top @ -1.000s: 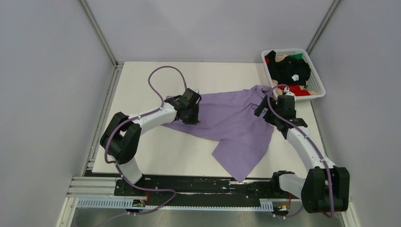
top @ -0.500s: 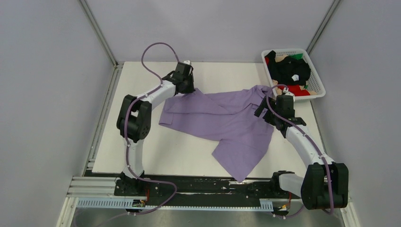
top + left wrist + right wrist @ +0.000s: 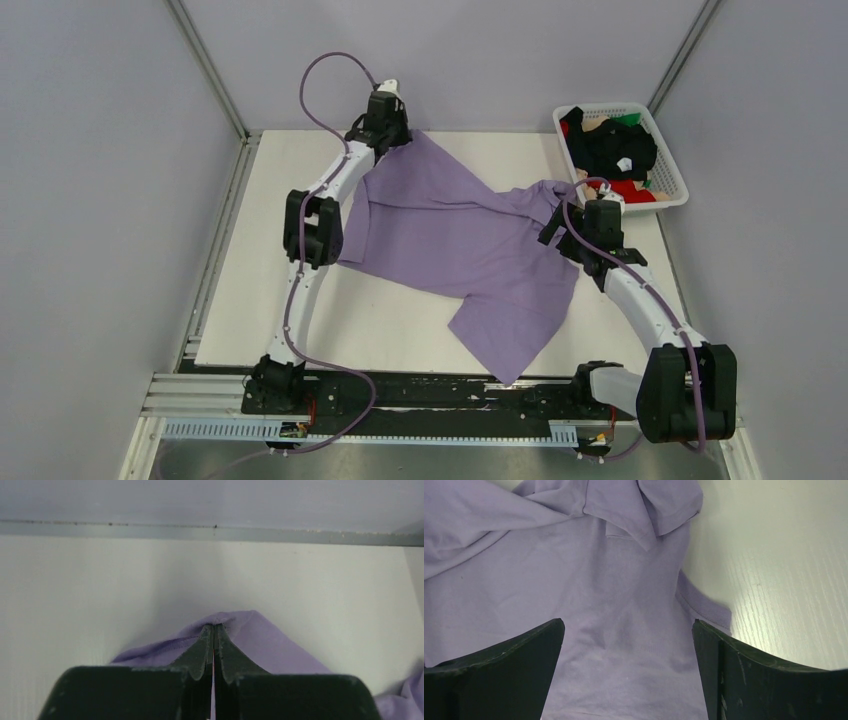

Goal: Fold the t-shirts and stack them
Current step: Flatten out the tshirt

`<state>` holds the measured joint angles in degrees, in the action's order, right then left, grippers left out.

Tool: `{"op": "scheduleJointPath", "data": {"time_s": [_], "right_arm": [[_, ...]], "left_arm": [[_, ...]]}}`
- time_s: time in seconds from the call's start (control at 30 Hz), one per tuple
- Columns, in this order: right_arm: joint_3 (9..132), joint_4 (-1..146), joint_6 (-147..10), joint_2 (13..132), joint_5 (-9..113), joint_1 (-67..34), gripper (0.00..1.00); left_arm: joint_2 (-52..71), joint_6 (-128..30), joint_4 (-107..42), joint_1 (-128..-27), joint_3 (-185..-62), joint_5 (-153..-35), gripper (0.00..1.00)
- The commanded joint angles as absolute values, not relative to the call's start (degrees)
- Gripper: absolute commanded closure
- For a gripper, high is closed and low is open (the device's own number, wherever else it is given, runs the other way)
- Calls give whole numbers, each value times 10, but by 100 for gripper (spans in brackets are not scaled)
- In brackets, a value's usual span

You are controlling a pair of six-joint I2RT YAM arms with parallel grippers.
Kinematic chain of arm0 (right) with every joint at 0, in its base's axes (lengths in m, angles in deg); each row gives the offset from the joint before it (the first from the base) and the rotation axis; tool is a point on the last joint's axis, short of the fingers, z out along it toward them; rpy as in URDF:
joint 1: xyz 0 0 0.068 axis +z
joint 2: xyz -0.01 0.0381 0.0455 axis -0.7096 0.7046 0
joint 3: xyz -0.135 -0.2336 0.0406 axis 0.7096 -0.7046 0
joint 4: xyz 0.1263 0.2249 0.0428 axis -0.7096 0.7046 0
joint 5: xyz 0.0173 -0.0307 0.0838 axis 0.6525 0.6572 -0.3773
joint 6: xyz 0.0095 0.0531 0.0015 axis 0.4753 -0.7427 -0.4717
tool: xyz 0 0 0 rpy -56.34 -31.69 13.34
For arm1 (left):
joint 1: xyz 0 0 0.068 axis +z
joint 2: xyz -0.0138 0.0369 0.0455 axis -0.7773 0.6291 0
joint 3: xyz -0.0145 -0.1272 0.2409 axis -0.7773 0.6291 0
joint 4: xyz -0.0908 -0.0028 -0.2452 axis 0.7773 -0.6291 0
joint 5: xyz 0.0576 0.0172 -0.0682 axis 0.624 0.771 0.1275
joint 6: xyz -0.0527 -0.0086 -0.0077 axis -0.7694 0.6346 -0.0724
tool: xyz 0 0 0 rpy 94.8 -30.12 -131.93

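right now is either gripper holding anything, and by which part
The left gripper is shut on the purple shirt, pinching its far tip; the right gripper is open, empty.

The lavender t-shirt (image 3: 450,240) is soft matt cloth; the white table (image 3: 400,330) looks smooth, faintly grained; the basket (image 3: 640,206), plastic lattice.

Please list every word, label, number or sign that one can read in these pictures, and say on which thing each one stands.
No text can be read in any view.
Small white tag on the black t-shirt in the white basket: too small to read.
Lavender t-shirt: plain, no print shows.
Table: no marking shows.
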<state>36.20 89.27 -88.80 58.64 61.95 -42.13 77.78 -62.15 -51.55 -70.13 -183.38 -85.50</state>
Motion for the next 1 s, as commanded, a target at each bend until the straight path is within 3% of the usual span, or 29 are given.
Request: {"op": "scheduleJointPath", "data": {"time_s": [0.0,0.1,0.17,0.2,0.23,0.47,0.63,0.73,0.97], "right_arm": [[350,855,-881,581,619,-424,0],[344,851,-882,570,616,-423,0],[340,851,-883,562,614,-423,0],[339,851,-885,556,612,-424,0],[337,851,-887,551,611,-424,0],[320,855,-908,511,571,-423,0],[309,856,-912,515,525,-421,0],[309,854,-916,539,491,-417,0],[316,832,-929,627,470,-387,0]], "left_arm": [[834,-590,-483,-694,-1948,-834,100],[852,-575,-463,-690,-1984,-843,100],[839,-563,-466,-689,-1979,-860,35],[818,-559,-476,-689,-1972,-868,9],[804,-555,-482,-689,-1947,-866,5],[576,-552,-632,-690,-1750,-861,0],[395,-565,-655,-716,-1458,-886,0],[345,-577,-653,-742,-1323,-882,0],[330,-602,-646,-771,-1221,-923,0]]}}
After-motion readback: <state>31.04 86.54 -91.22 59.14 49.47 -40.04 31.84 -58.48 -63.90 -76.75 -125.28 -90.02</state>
